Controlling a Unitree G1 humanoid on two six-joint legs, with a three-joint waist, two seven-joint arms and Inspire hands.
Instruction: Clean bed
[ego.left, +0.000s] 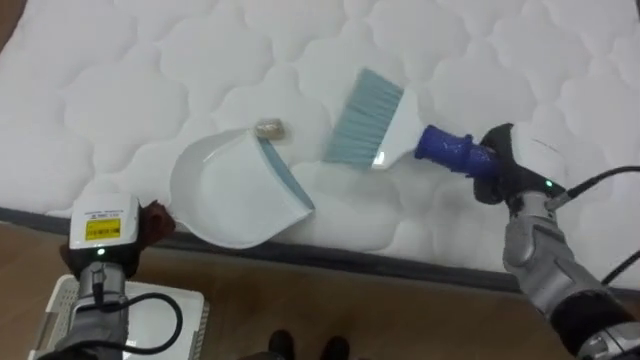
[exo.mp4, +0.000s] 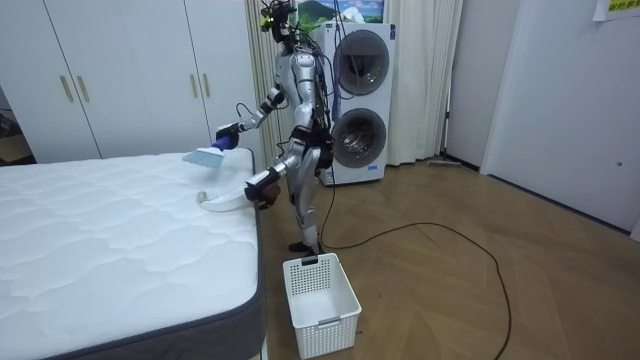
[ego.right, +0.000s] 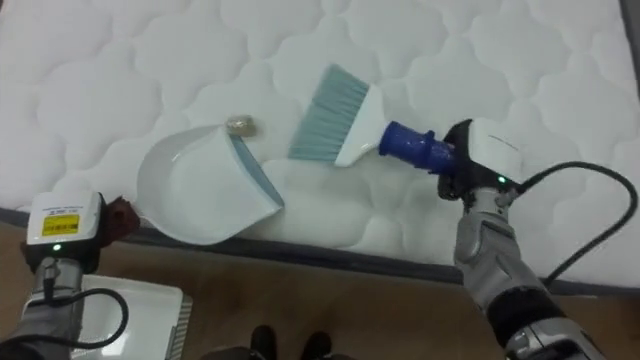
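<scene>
A white dustpan (ego.left: 232, 190) with a grey-blue lip rests on the near edge of the white mattress (ego.left: 150, 90), mouth facing the robot's right. My left hand (ego.left: 148, 224) is curled on its dark red handle at the bed's edge. A small beige crumpled scrap (ego.left: 268, 128) lies on the mattress just beyond the lip. The brush (ego.left: 362, 118) has light-blue bristles, a white head and a blue handle; its bristles sit a little to the right of the scrap. My right hand (ego.left: 503, 165) is shut on the blue handle.
A white slatted basket (exo.mp4: 320, 292) stands on the wooden floor by my feet, beside the bed's corner. I stand at the side of the bed (exo.mp4: 120, 240). A stacked washer and dryer (exo.mp4: 358, 100) and white wardrobes (exo.mp4: 130, 70) are behind.
</scene>
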